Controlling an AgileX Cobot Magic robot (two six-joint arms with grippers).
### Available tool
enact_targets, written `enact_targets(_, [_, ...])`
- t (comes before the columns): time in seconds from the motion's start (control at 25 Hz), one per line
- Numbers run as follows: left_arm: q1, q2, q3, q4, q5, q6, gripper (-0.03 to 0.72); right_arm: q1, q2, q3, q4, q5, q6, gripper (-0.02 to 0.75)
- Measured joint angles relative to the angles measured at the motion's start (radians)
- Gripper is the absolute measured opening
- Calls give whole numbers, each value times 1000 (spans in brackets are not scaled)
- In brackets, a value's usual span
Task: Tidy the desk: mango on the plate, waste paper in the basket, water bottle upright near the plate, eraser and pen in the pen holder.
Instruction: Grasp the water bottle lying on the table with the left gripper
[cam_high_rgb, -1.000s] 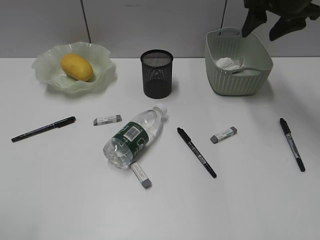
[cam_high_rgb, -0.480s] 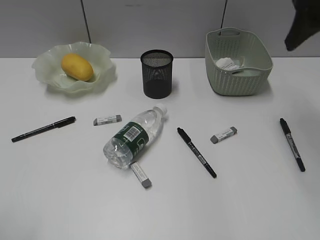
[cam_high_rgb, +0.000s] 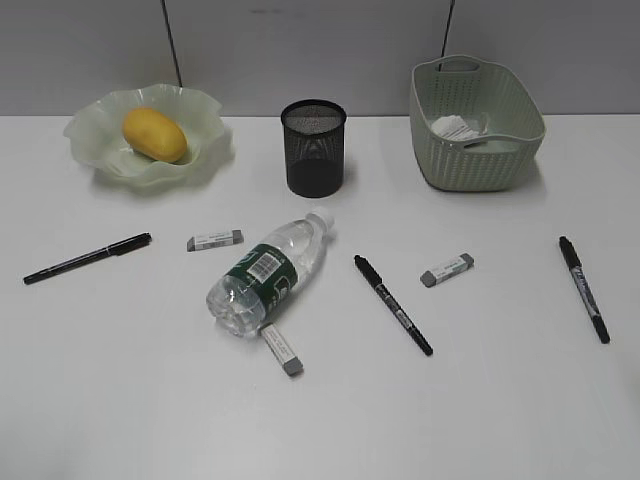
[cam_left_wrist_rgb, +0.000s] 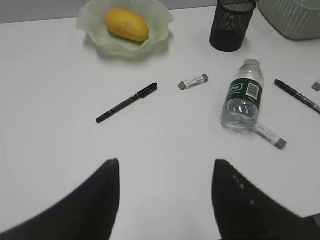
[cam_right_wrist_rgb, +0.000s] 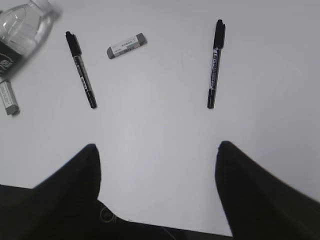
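**A:** Start near you. Both claws hang over bare tabletop (cam_high_rgb: 120, 400), holding nothing: the left claw (cam_left_wrist_rgb: 165, 197) stands fairly wide, the right claw (cam_right_wrist_rgb: 156, 187) wider. Neither shows in the exterior view.

**B:** What lies closest to you?

**A:** An eraser (cam_high_rgb: 282, 349), white with a grey end, touching the base of the water bottle (cam_high_rgb: 268, 274). I judge it light and stiff; pinch it across its narrow sides. The bottle lies on its side, cap pointing toward the pen holder (cam_high_rgb: 314, 146). It is clear with a dark green barcode label. I expect smooth, round plastic that rolls and gives a little under pressure, so take it across the labelled body, not the cap.

**B:** And the pens?

**A:** Three, all black and thin: the middle pen (cam_high_rgb: 393, 304) just right of the bottle, the right pen (cam_high_rgb: 584, 289) well off to the right, the left pen (cam_high_rgb: 87, 258) on the left. They look rigid and light and probably slip easily; grip each at mid-barrel. Two more erasers lie near them: the right eraser (cam_high_rgb: 446, 269) between the middle and right pens, the left eraser (cam_high_rgb: 214, 240) just left of the bottle's neck.

**B:** Farther back?

**A:** The pen holder is black mesh, upright; whether anything is inside I cannot tell. The mango (cam_high_rgb: 154, 134), smooth and yellow-orange, already sits in the ruffled pale green plate (cam_high_rgb: 205, 150). The waste paper (cam_high_rgb: 455, 127) lies inside the woven-pattern basket (cam_high_rgb: 480, 160). By my reading, those two jobs are done.
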Motion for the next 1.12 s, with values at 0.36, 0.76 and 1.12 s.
enact_targets(0.36, [0,0,0,0,-1,0,445,0,-489,138,-58,17,0,563])
enact_targets(0.76, [0,5,0,-28,-139,0,445,0,-626,215,-111,114,0,563])
enact_targets(1.12, [-1,281,-43,-66,-274,101,476,0,-626,233,-113,114,0,526])
